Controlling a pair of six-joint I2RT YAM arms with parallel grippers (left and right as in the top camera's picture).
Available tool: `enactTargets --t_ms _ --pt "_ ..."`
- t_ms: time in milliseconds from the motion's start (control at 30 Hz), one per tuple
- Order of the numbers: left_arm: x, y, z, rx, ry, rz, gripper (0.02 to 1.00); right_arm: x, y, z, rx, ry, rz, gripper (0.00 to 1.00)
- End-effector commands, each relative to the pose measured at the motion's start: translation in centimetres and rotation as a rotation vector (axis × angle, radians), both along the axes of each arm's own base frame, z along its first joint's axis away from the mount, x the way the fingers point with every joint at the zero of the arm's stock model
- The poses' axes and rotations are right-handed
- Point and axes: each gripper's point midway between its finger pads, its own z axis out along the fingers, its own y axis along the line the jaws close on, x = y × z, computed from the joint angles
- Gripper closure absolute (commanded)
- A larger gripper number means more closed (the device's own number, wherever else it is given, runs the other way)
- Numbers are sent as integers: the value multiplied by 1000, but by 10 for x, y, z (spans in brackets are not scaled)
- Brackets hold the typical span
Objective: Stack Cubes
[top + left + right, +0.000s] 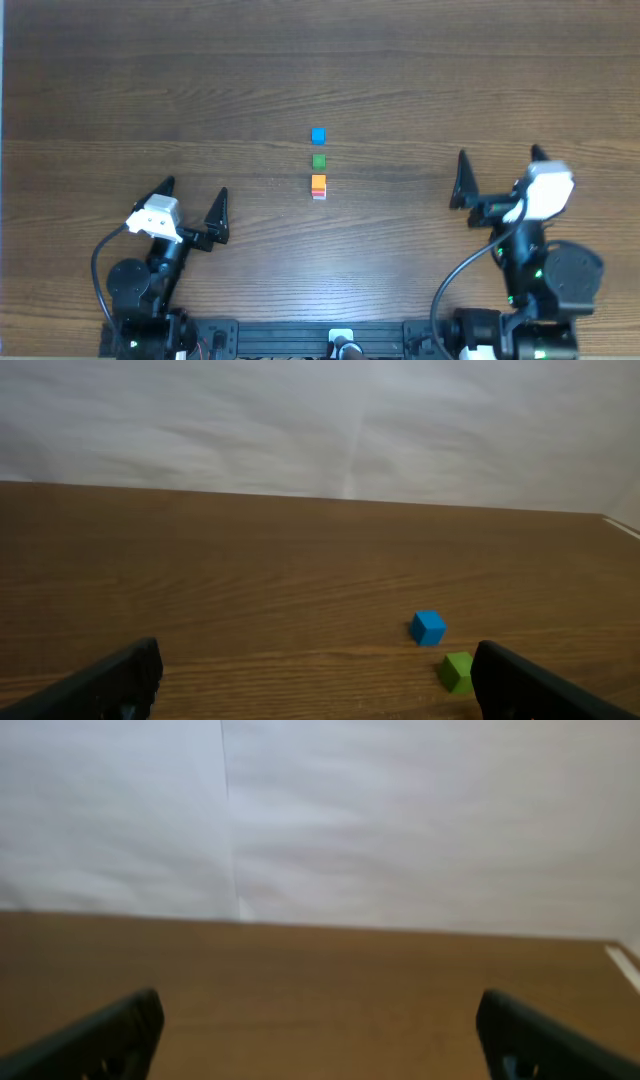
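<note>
Three small cubes lie in a line at the table's middle: a blue cube farthest from the arms, a green cube in front of it, and an orange cube that seems to rest on a pale one. The left wrist view holds the blue cube and green cube ahead and to one side. My left gripper stands open at the near left, well away from the cubes. On the other side my right gripper is open too, with nothing between its fingers.
The brown wooden table stretches bare around the cubes. A white wall rises behind its far edge.
</note>
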Motion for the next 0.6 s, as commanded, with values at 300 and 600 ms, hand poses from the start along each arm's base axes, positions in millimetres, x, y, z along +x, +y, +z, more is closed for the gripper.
enactTargets --t_ms 300,600 --pt "-1 -3 -1 14 -9 -17 23 90 53 9 97 519 152 9" --pt "-1 -3 -1 14 -9 -17 20 139 154 -71 139 841 209 9"
